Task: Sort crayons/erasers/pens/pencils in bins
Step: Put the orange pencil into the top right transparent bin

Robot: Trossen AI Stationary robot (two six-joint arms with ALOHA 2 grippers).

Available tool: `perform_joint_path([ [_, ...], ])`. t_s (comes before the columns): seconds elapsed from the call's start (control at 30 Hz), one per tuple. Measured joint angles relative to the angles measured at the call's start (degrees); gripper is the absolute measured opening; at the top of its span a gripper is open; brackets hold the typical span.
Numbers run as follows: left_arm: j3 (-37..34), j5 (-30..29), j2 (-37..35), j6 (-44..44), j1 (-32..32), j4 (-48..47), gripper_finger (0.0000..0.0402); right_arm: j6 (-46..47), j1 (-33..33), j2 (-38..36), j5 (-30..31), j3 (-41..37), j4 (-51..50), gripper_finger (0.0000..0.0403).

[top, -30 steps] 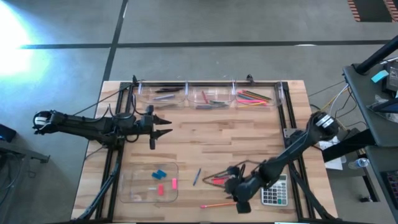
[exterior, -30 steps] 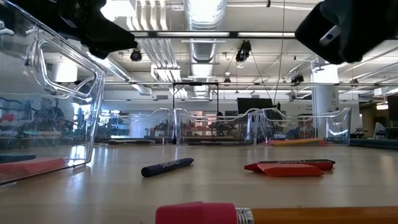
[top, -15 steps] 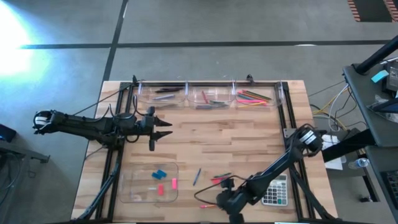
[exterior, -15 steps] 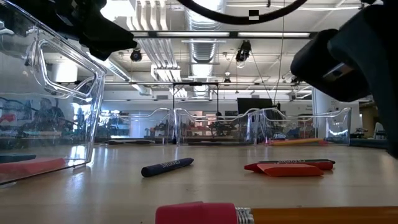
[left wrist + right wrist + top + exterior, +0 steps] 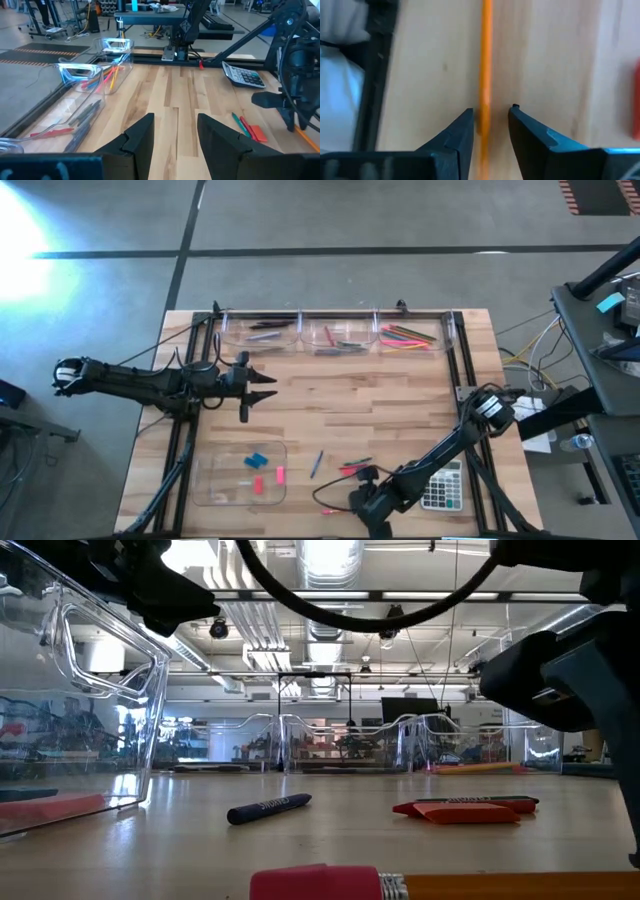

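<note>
I have the right gripper [image 5: 487, 125] down at the table's near edge, about 6 o'clock, straddling the orange pencil [image 5: 485, 60]. Its fingers stand apart, one on each side of the shaft, not yet clamped. To do this well I'd say: keep the shaft centred between the fingers, settle low enough that they close on wood rather than skate over it, then squeeze and lift straight up before swinging out to the far bin.

Counting outward from there: one pencil at the edge, its pink eraser end [image 5: 315, 883] nearest the low camera. Just beyond lie a red crayon [image 5: 465, 810] and a dark blue crayon, with the calculator [image 5: 441, 485] at about 4 o'clock. At 7 o'clock sits one shallow tray [image 5: 210, 490] holding four erasers [image 5: 257, 459], two blue and two pink. The left gripper [image 5: 266, 386] waits at 9 o'clock, fingers parted, empty. Along 12 o'clock stand three bins [image 5: 340, 320], the right-hand one holding the pencils.
</note>
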Motion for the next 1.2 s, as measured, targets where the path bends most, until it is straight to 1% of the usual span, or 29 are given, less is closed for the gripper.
perform_joint_path([
  [0.13, 0.0, 0.0, 0.0, 0.0, 0.0, 0.0, 0.0137, 0.4, 0.0, 0.2, 1.2, 0.0, -4.7, 0.0097],
  [0.23, 0.0, 0.0, 0.0, 0.0, 0.0, 0.0, 0.0137, 0.5, 0.0, -0.4, 2.7, -0.1, -7.5, 0.0070],
  [0.4, 0.0, 0.0, 0.1, 0.0, 0.0, 0.0, 0.0137, -0.2, -0.1, -1.3, 3.4, -0.3, -9.8, 0.0021],
  [0.57, 0.0, 0.0, 0.1, 0.0, 0.0, 0.0, 0.0137, -1.0, -0.1, -2.9, 4.1, -0.5, -10.6, 0.0015],
  [0.67, 0.0, 0.0, 0.1, 0.0, 0.0, 0.1, 0.0137, -1.3, -0.1, -4.6, 5.6, -0.8, -11.7, 0.0015],
  [0.8, 0.0, 0.0, 0.1, 0.0, 0.0, 0.1, 0.0137, -1.7, -0.2, -7.9, 9.2, -0.9, -13.8, 0.0014],
  [1.0, 0.0, 0.0, 0.1, 0.0, 0.0, 0.0, 0.0137, -1.8, -0.7, -13.4, 16.2, -0.8, -21.4, 0.0013],
  [1.07, 0.0, 0.0, 0.1, 0.0, 0.0, 0.1, 0.0137, -1.8, -1.4, -16.0, 19.8, -0.8, -24.3, 0.0013],
  [1.2, 0.0, 0.0, 0.1, 0.0, 0.0, 0.0, 0.0137, -1.8, -3.9, -21.8, 28.9, -1.2, -31.1, 0.0013],
])
